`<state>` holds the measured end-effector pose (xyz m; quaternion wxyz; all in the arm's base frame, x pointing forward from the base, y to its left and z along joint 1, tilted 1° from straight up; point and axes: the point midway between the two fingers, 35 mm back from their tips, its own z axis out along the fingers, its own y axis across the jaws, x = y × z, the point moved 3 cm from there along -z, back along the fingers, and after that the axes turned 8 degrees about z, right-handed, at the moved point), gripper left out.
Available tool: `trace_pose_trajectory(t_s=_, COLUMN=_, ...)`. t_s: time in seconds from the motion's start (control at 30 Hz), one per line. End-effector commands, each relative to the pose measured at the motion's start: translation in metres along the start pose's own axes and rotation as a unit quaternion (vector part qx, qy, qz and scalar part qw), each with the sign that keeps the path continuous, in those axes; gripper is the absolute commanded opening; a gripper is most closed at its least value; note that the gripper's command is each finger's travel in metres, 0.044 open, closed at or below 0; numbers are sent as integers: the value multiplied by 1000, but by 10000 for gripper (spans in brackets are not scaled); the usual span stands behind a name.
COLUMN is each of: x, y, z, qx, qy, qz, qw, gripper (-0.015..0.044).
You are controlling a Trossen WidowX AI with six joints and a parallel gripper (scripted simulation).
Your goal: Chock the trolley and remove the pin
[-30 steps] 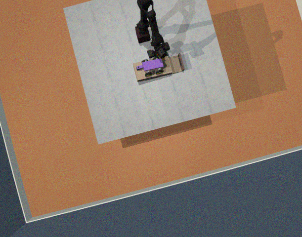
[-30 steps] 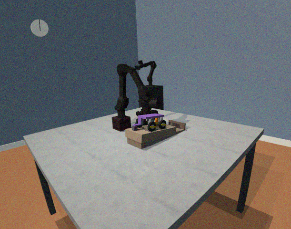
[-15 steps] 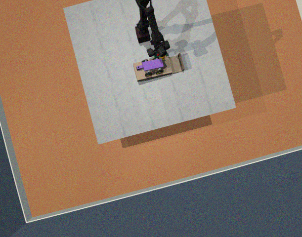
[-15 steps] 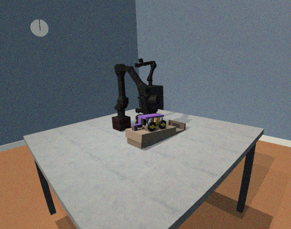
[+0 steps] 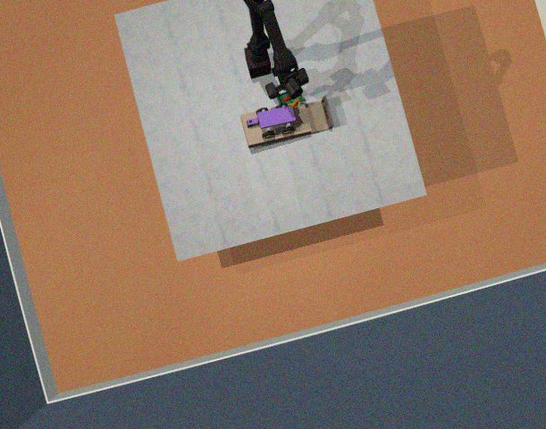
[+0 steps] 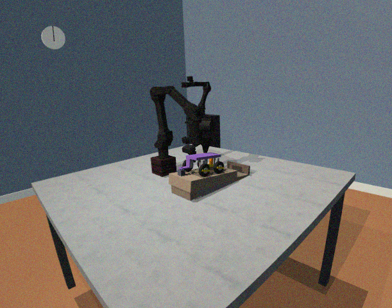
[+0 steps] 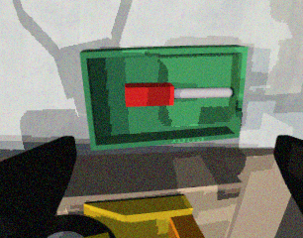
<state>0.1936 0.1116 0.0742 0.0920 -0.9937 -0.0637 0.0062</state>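
Observation:
The purple trolley (image 5: pixel 276 117) (image 6: pixel 203 155) stands on the wooden ramp (image 5: pixel 254 134) (image 6: pixel 207 186). The yellow chock (image 7: pixel 137 209), with its orange handle (image 5: pixel 295 104) (image 6: pixel 210 162) (image 7: pixel 187 229), sits on the ramp at the downhill side of the trolley's lower wheel on the arm's side. In the wrist view it looks close against that wheel; its base is partly hidden. The red-headed stop pin (image 7: pixel 149 95) (image 5: pixel 287 98) lies flat inside the green tray (image 7: pixel 163 52). My gripper (image 7: pixel 175 146) is wide open and empty, above the tray's ramp-side edge and the chock.
An upright end board (image 5: pixel 327 113) (image 6: pixel 238 167) closes the ramp's low end. The tray stands beside the ramp on the arm's side. The arm's dark base block (image 5: pixel 257 63) (image 6: pixel 163 165) stands on the grey table (image 5: pixel 264 198) (image 6: pixel 149 212).

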Motion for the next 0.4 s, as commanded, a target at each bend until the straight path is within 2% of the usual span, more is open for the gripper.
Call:
trace_pose_trajectory(t_s=0.0, x=1, y=-3, z=-14, qx=2, qy=3, qz=-4, qw=1000, gripper=440)
trace_pose_trajectory(t_s=0.37, x=1, y=-3, z=-16, qx=1, qy=2, qz=-1, qw=1000, gripper=440)
